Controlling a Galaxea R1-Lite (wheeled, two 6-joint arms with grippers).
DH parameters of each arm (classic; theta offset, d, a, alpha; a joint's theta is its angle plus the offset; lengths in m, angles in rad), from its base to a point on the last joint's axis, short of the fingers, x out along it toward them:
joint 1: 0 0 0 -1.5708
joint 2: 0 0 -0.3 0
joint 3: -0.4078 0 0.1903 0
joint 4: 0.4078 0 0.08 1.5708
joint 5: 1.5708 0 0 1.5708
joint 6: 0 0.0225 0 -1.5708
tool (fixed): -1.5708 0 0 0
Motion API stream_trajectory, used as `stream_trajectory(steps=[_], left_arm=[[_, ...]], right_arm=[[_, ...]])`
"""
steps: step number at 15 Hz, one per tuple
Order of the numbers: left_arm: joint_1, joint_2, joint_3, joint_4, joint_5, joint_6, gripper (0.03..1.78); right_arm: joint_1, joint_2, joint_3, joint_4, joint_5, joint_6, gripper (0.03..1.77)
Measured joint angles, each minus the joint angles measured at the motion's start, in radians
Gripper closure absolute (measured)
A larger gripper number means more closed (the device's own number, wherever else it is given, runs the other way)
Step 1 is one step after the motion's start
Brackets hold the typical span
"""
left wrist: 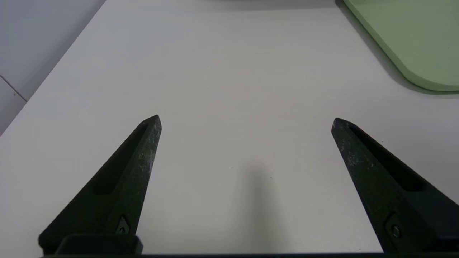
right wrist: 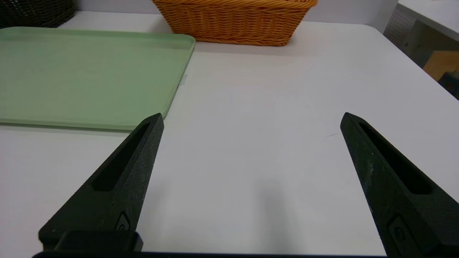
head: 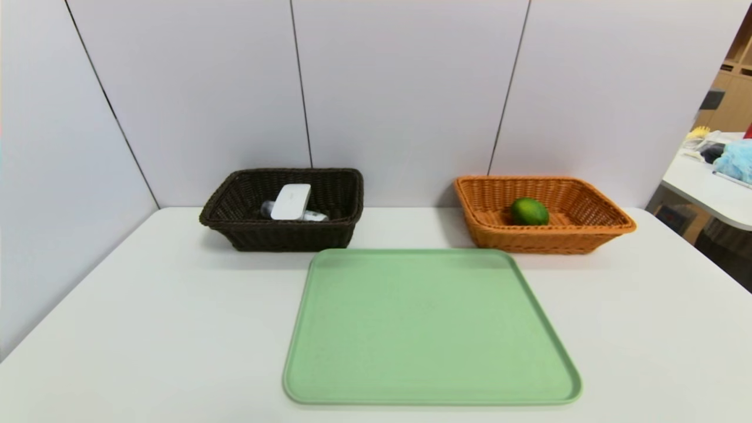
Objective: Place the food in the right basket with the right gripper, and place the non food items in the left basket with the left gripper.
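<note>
left gripper (left wrist: 245, 120) and right gripper (right wrist: 251, 116) spread wide, empty, above the smooth white table (head: 147, 329); glossy lime (head: 529, 211) in orange wicker basket (head: 599, 226); white case (head: 291, 201) and bottle (head: 311, 216) in dark woven basket (head: 282, 238).

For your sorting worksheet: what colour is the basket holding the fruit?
Orange-tan woven wicker basket; clearest in the head view.

- White table (head: 147, 329), bearing three things directly.
- Green tray (head: 429, 329) at near centre.
- Dark basket (head: 282, 235) back left.
- Orange basket (head: 546, 238) back right.
</note>
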Motion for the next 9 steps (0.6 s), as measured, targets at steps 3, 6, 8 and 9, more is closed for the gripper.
stream_trajectory(steps=[3, 6, 8, 9], left_arm=[[0.0, 0.0, 0.0, 0.0, 0.001, -0.015, 0.12], [0.001, 0.0, 0.0, -0.001, 0.013, -0.015, 0.12], [0.0, 0.0, 0.0, -0.001, 0.016, -0.014, 0.12], [0.0, 0.0, 0.0, -0.001, 0.014, -0.017, 0.12]], right_arm=[[0.0, 0.0, 0.0, 0.0, -0.003, 0.026, 0.1], [0.0, 0.0, -0.003, 0.005, -0.028, 0.042, 0.1], [0.0, 0.0, -0.004, 0.008, -0.029, 0.044, 0.1], [0.0, 0.0, -0.004, 0.004, -0.029, 0.044, 0.1]])
